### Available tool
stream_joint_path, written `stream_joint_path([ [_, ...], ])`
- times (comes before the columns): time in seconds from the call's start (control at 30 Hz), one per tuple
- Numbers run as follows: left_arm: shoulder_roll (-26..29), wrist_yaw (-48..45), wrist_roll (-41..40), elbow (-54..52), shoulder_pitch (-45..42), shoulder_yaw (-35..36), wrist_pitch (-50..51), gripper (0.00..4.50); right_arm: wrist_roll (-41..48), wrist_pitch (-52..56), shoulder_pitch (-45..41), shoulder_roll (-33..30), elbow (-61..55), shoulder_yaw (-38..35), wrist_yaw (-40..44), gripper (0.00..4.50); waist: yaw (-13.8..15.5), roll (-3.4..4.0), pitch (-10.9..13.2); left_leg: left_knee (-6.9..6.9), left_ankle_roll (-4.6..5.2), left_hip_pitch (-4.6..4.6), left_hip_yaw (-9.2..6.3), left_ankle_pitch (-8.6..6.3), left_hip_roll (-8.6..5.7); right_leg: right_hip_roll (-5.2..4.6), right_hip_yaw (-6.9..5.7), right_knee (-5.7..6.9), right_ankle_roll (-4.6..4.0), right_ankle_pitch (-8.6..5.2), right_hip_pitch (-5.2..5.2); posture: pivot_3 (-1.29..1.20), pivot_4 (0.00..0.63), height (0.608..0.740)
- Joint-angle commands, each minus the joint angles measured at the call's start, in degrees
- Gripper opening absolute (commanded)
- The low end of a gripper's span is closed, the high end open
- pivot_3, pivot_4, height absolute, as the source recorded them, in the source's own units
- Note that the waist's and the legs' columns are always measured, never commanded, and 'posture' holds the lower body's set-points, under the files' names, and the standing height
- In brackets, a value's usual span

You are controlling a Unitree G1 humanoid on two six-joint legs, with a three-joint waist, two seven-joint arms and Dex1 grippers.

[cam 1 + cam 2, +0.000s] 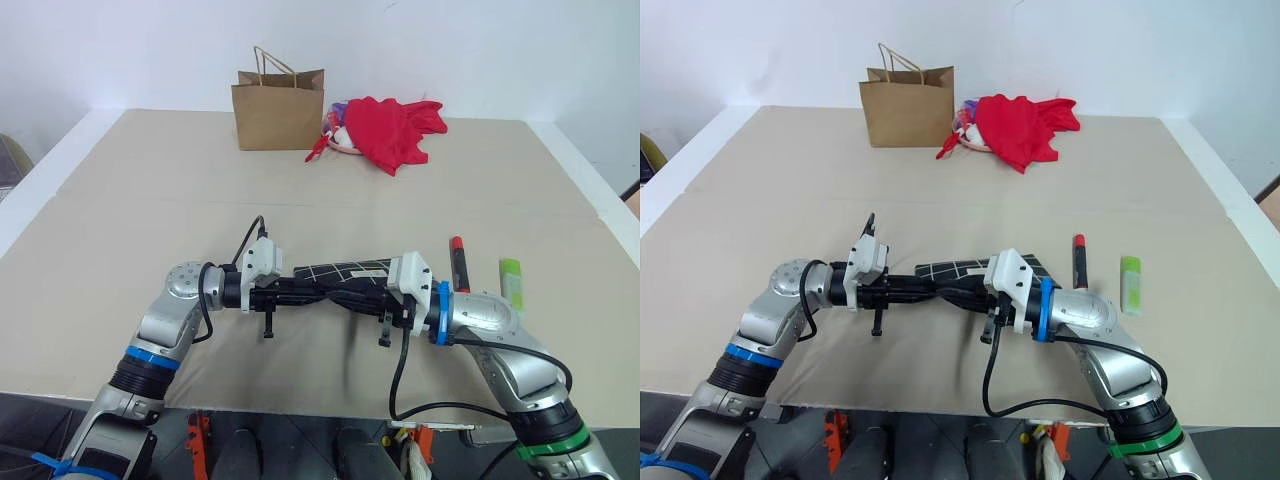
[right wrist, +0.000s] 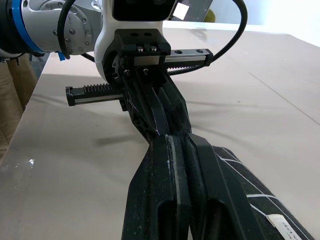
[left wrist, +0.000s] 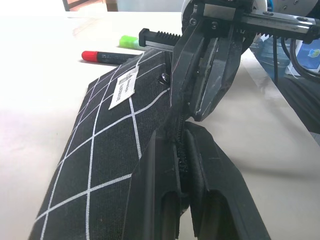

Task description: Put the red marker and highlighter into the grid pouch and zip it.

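Black grid pouch (image 1: 345, 272) hangs pinched between left pincer (image 1: 300, 291) and right pincer (image 1: 345, 295).

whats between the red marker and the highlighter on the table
Nothing: in the left eye view bare table separates the red marker from the highlighter, which lie apart, side by side.

From the head, your two eye views look forward and down over the counter (image 1: 120, 200), sharing nearly the same scene. Your wrist views sit close behind each gripper, facing one another along the grid pouch (image 3: 100, 150).
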Motion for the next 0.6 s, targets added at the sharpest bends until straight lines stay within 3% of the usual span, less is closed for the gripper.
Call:
stream_joint_path([
  [0.03,-0.44,0.06,-2.18,-3.29,-0.64,1.19,-0.46,0.0,1.86,1.62,-1.01,1.39,-1.29,-0.11,-0.63,0.04,0.01,0.0,0.0,0.0,0.0,0.0,0.0,0.0,0.0,0.0,0.0,0.0,0.0,0.0,0.0,0.0,0.15,0.74],
  [0.6,-1.19,-0.29,-0.97,-1.86,-0.84,0.39,-1.95,0.0,3.8,6.71,-4.05,5.91,-3.61,1.59,-2.78,0.04,0.04,0.0,0.0,0.0,0.0,-0.03,-0.01,0.0,0.0,0.0,-0.01,0.0,0.0,-0.01,-0.01,0.0,0.15,0.74],
])
